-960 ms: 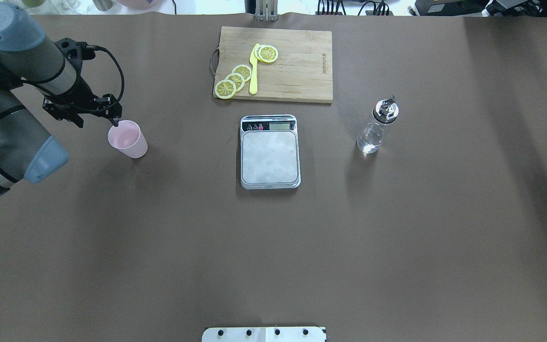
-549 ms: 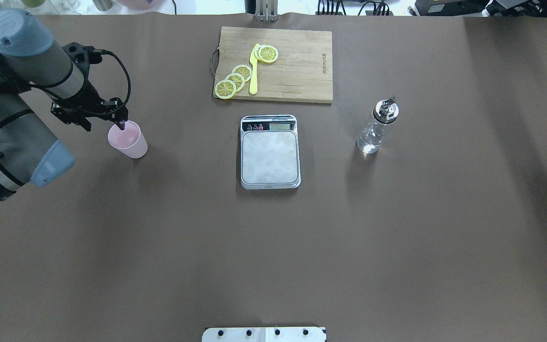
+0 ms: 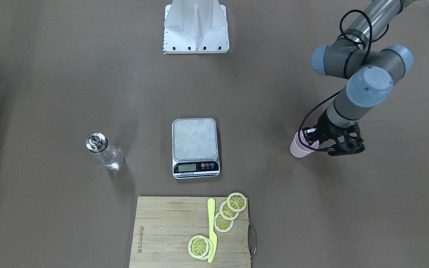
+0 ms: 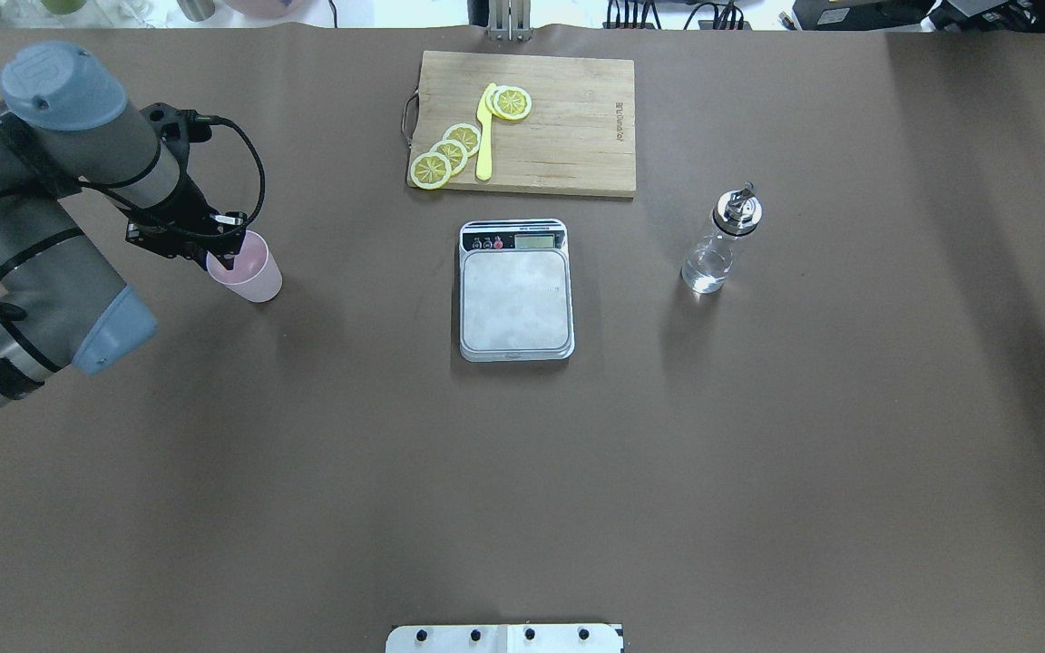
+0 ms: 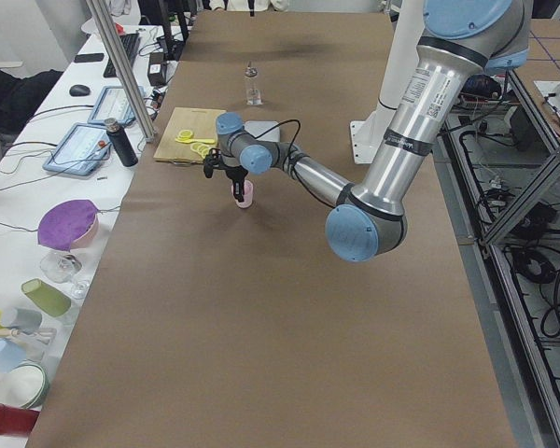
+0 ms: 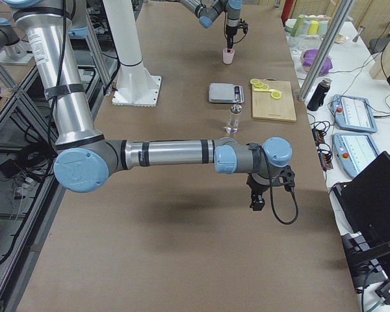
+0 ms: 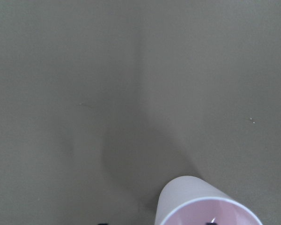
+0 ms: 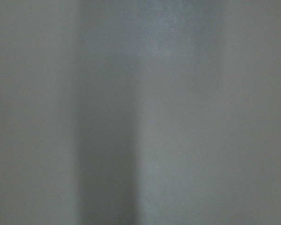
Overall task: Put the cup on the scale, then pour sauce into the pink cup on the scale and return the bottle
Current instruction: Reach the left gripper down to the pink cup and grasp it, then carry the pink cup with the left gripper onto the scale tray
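The pale pink cup (image 4: 252,275) stands upright on the brown table, far left of the scale (image 4: 515,301). My left gripper (image 4: 225,258) is closing at the cup's rim. One fingertip is inside the cup and the other is outside its wall, as the left wrist view (image 7: 201,206) shows at its bottom edge. The scale's steel platform (image 3: 194,138) is bare. The clear bottle (image 4: 715,258) with its metal spout stands upright to the right of the scale. My right gripper (image 6: 257,198) shows only in the exterior right view, raised above the table, so I cannot tell whether it is open or closed.
A wooden cutting board (image 4: 568,136) with lemon slices (image 4: 450,150) and a yellow knife (image 4: 484,136) lies just behind the scale. The white robot base plate (image 4: 504,638) is at the table's near edge.
My left arm has moved right and down onto the cup; one fingertip now sits inside the rim. The cup, the scale and the bottle have not moved.
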### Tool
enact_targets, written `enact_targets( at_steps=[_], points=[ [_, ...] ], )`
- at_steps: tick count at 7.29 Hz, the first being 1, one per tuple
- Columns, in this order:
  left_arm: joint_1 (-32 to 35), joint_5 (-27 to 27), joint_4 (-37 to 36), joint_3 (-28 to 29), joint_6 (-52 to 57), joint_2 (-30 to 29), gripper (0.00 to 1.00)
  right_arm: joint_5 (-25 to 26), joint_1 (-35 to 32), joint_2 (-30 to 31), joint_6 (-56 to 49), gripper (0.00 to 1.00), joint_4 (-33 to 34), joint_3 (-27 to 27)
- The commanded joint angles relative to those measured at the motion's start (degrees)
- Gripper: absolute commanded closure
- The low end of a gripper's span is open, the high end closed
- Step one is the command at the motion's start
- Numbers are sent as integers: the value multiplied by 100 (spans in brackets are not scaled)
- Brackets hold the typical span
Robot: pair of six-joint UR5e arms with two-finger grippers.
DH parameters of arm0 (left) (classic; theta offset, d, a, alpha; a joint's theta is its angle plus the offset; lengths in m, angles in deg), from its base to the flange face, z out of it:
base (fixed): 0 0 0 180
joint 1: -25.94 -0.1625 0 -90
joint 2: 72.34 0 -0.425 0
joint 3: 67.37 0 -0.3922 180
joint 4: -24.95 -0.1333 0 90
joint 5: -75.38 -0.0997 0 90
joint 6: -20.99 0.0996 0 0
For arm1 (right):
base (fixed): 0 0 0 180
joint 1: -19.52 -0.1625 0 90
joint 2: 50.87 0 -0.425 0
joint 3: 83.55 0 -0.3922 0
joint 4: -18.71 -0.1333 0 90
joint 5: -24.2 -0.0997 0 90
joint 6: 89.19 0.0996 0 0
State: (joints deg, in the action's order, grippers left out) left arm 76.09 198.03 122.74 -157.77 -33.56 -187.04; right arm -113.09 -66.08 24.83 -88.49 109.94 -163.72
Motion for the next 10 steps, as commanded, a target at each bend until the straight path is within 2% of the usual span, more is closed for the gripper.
enact_targets(
  at_steps=[1, 2, 4, 6, 8, 10],
  points=[
    [-22, 13, 204, -187, -475, 9, 100, 0, 0, -20, 9, 0, 0, -8],
    [74, 30, 23, -432, -616, -52, 100, 9, 0, -116, 26, 0, 43, -8],
    [101, 48, -880, -470, -1194, -1049, 100, 53, 70, -239, 44, 0, 61, -8],
    [-353, 57, -1042, -339, -2353, -1895, 100, 35, 70, -275, 62, 0, 166, 1],
    [-872, -196, -1017, 562, -3006, -2799, 100, 35, 70, -284, 62, 0, 158, -7],
    [-1059, -391, -929, 979, -3017, -2988, 100, 35, 70, -284, 62, 0, 158, -8]
  ],
)
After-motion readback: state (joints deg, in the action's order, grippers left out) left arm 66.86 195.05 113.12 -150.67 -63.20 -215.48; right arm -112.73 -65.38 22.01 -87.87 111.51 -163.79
